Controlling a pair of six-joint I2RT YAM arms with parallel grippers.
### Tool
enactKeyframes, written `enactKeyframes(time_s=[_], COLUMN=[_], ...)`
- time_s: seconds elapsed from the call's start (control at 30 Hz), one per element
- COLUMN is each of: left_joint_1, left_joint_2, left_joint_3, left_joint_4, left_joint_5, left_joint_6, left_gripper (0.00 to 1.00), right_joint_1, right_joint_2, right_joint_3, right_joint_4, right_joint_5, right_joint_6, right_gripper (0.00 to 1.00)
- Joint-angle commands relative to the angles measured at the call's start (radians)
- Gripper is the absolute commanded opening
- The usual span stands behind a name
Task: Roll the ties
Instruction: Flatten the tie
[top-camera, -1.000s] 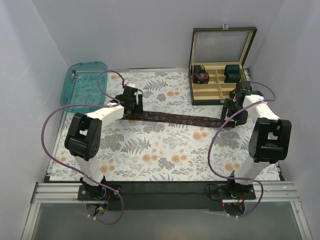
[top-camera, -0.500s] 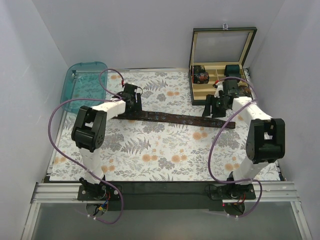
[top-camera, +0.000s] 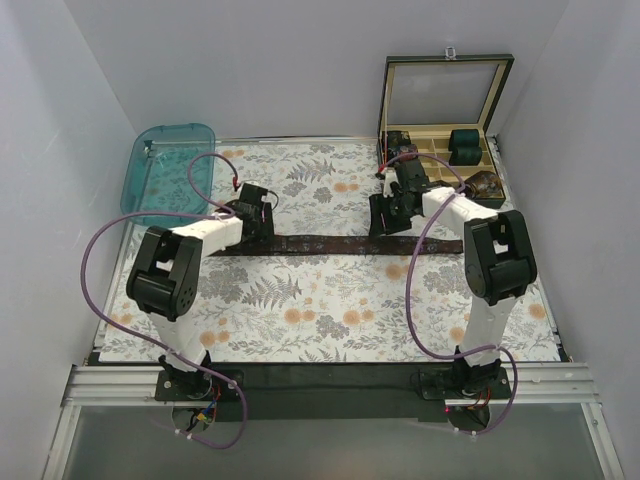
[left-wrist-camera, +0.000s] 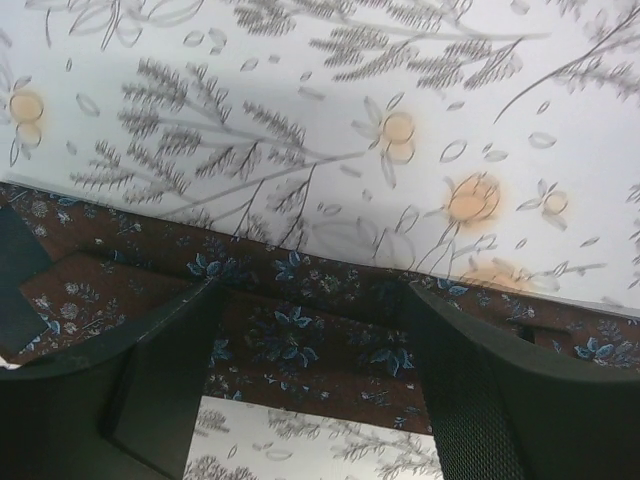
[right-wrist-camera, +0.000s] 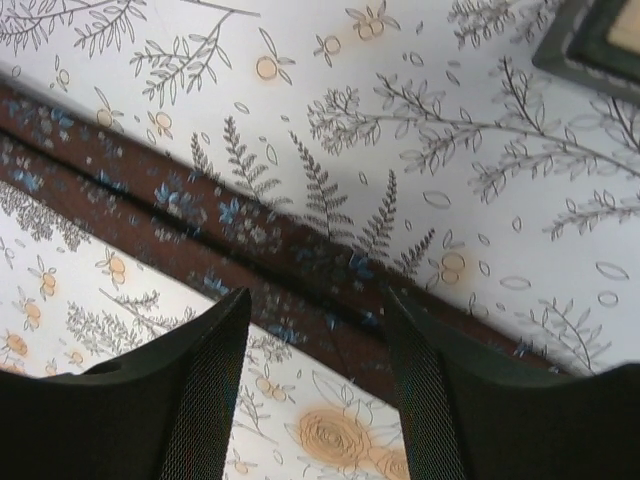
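The tie (top-camera: 320, 243), dark brown with small pale-blue flowers, lies flat as a long strip across the floral cloth, roughly level from left to right. My left gripper (top-camera: 256, 220) is open just above its left part. In the left wrist view the tie (left-wrist-camera: 330, 370) runs under the gap between the gripper's (left-wrist-camera: 310, 297) two fingers. My right gripper (top-camera: 386, 220) is open above the tie's right part. In the right wrist view the tie (right-wrist-camera: 180, 205) runs slantwise under the gripper (right-wrist-camera: 315, 300). Neither gripper holds anything.
An open compartment box (top-camera: 435, 203) with its lid raised stands at the back right. It holds dark teal bundles (top-camera: 463, 145) and a small dark coil (top-camera: 403, 153). A clear teal tray (top-camera: 170, 170) sits at the back left. Purple cables loop over both arms.
My right gripper has moved left from the tie's right end toward its middle. The tie now lies level instead of slanted. My left gripper has shifted slightly nearer and left.
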Motion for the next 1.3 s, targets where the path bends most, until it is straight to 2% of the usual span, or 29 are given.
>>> enactKeyframes(time_s=[0.0,0.23,0.47,0.67,0.83,0.87,0.93,0.97,1.0,1.03,1.17,1.27], left_joint_1=[0.003,0.024,0.144,0.205,0.190,0.179,0.126,0.104,0.081,0.060,-0.095,-0.205], left_joint_2=[-0.074,-0.161,-0.192,-0.244,-0.307,-0.319,-0.349,-0.375,-0.385,-0.393,-0.412,-0.390], left_joint_3=[-0.068,-0.144,-0.174,-0.171,-0.058,-0.041,-0.015,-0.013,-0.009,-0.010,-0.055,-0.088], left_joint_4=[-0.062,-0.102,-0.172,-0.169,-0.168,-0.159,-0.119,-0.103,-0.088,-0.077,0.022,0.065], left_joint_5=[-0.038,-0.077,-0.141,-0.129,0.037,0.060,0.100,0.112,0.126,0.191,0.374,0.455], left_joint_6=[-0.002,0.002,-0.013,-0.009,0.122,0.132,0.168,0.213,0.238,0.266,0.450,0.585], left_gripper=[0.67,0.67,0.68,0.69,0.86,0.87,0.89,0.89,0.89,0.90,0.89,0.89], right_joint_1=[0.030,0.060,0.161,0.184,0.178,0.173,0.167,0.153,0.143,0.132,0.005,-0.098], right_joint_2=[0.043,0.095,-0.019,-0.093,-0.199,-0.224,-0.309,-0.337,-0.363,-0.386,-0.506,-0.564], right_joint_3=[0.065,0.054,-0.103,-0.101,0.002,0.005,-0.016,-0.030,-0.064,-0.082,-0.199,-0.304], right_joint_4=[0.039,0.032,0.015,-0.005,-0.077,-0.079,-0.074,-0.073,-0.070,-0.073,-0.074,-0.070], right_joint_5=[0.035,0.035,0.036,0.033,0.140,0.201,0.266,0.332,0.348,0.352,0.204,0.117], right_joint_6=[-0.032,-0.018,0.020,0.048,0.002,-0.002,-0.006,-0.003,0.002,0.005,0.048,0.080], right_gripper=[0.52,0.51,0.50,0.50,0.52,0.53,0.65,0.75,0.94,0.98,0.98,0.98])
